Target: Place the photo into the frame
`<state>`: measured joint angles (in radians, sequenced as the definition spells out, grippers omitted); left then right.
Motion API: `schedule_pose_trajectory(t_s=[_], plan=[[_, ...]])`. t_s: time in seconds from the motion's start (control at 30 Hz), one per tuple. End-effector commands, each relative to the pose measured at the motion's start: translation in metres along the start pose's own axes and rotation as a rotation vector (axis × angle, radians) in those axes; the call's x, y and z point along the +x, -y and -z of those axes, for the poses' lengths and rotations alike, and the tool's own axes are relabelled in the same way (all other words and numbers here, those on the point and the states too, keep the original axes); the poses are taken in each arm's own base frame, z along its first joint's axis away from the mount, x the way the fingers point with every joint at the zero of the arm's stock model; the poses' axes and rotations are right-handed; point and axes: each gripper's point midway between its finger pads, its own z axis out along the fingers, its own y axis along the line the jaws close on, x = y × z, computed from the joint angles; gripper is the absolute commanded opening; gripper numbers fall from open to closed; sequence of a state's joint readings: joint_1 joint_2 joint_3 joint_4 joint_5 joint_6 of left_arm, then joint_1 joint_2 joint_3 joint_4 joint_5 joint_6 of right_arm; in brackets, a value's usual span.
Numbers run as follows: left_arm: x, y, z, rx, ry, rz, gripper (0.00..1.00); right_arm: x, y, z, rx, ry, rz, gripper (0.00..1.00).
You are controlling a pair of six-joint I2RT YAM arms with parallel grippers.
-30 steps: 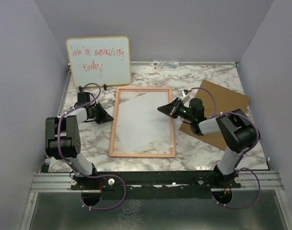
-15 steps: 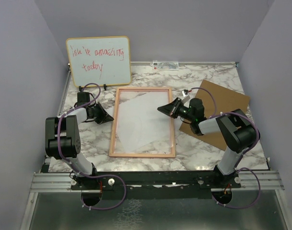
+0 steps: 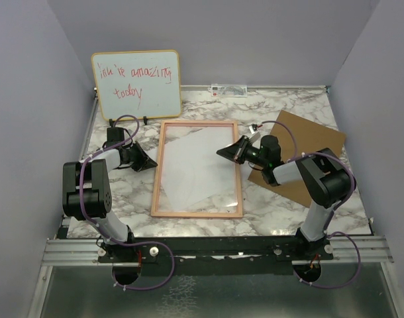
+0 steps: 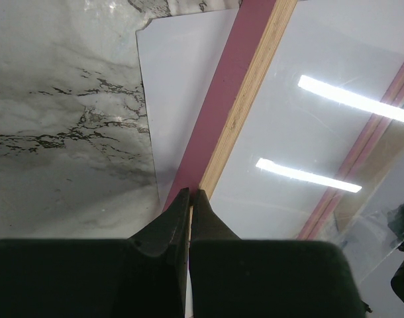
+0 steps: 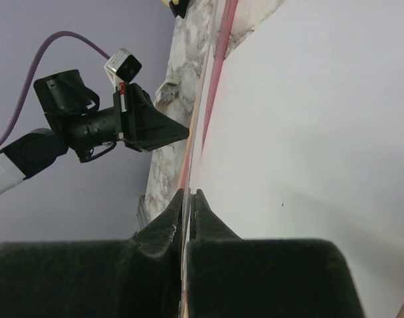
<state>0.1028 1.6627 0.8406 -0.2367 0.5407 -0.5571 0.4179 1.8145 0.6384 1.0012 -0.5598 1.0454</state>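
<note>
Left tool and right tool, both pinched narrow, the right one on a thin clear sheet, flank the pinkish light-wood rectangular frame — probably to square it over the white-side-up paper photo lying askew beneath it, centre-scene.

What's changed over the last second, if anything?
The right arm's elbow swung slightly left and the right gripper crept a touch left at the frame's right border, jaws shut, nothing taken or released. The left gripper, photo, backing board and whiteboard stayed put.
</note>
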Motion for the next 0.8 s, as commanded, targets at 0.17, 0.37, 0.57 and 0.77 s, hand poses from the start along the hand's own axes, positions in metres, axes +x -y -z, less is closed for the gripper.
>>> schedule_pose_trajectory(t_s=[0.17, 0.37, 0.57, 0.77], plan=[[0.033, -0.046, -0.015, -0.160, -0.093, 0.042, 0.00, 0.008, 0.000, -0.010, -0.030, -0.071, -0.002, 0.21], [0.033, -0.046, -0.015, -0.160, -0.094, 0.042, 0.00, 0.018, 0.000, -0.007, -0.030, -0.123, -0.016, 0.59], [0.031, -0.045, -0.016, -0.159, -0.093, 0.041, 0.00, 0.030, -0.001, -0.008, -0.059, -0.204, -0.042, 0.46], [0.029, -0.045, -0.016, -0.160, -0.091, 0.040, 0.00, 0.028, -0.012, -0.008, -0.112, -0.210, -0.065, 0.08]])
